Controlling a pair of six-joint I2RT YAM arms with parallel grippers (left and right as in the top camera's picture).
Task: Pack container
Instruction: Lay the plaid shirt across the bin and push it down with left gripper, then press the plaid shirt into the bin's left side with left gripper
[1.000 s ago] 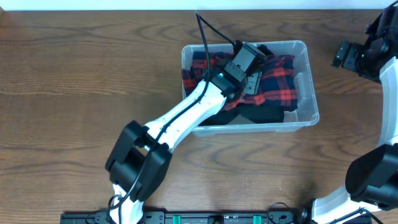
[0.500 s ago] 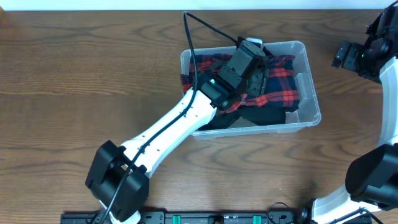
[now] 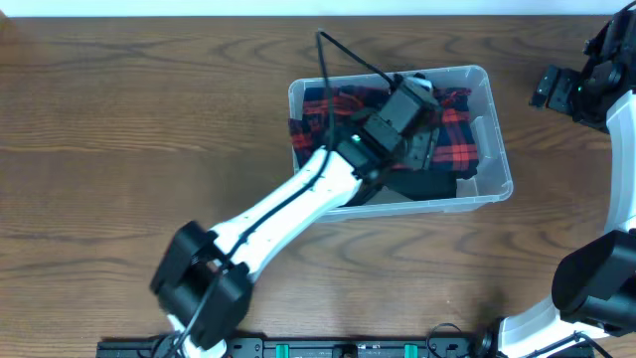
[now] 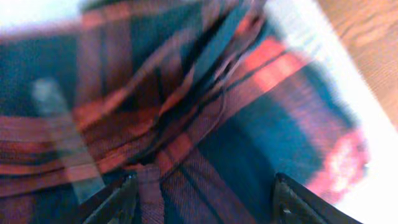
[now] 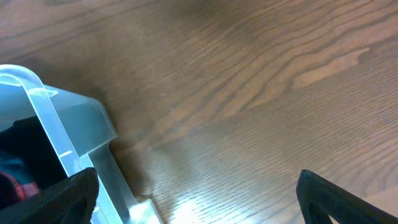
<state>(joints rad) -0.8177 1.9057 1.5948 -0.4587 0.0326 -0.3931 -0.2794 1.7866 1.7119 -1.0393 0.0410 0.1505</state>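
Since half a second ago the white left arm (image 3: 288, 199) has swung its wrist a little to the right inside the clear rectangular plastic container (image 3: 500, 149), and its black cable (image 3: 348, 53) has moved over with it; the container and the right arm (image 3: 621, 149) have kept their places. The container stands on the brown wood-grain tabletop (image 3: 129, 119), right of centre and toward the far edge, with a red-and-black plaid cloth (image 3: 452, 139) bunched inside it and dark plain fabric (image 3: 427, 184) along its near wall. The left fingers (image 4: 115, 200) are spread wide just above the plaid cloth, with folds of it lying between them but nothing pinched; that view is blurred. The right fingers (image 5: 339, 198) are also spread far apart and hold nothing, hanging over bare tabletop beside a rounded corner of the container, off to its right in the overhead view.
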